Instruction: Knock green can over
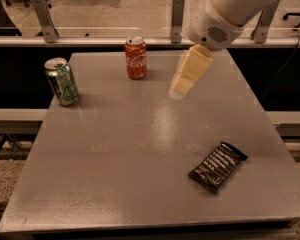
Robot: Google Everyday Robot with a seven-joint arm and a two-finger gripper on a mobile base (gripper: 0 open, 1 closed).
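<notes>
The green can (62, 81) stands upright near the table's far left edge, green with pale markings and a silver top. My gripper (179, 91) hangs from the white arm above the table's middle back, pointing down and left. It is well to the right of the green can, with the red can between them. It holds nothing that I can see.
A red Coca-Cola can (136, 58) stands upright at the back centre of the grey table (115, 174). A black snack bar wrapper (217, 166) lies at the front right. A glass barrier with metal posts (176, 14) runs behind the table.
</notes>
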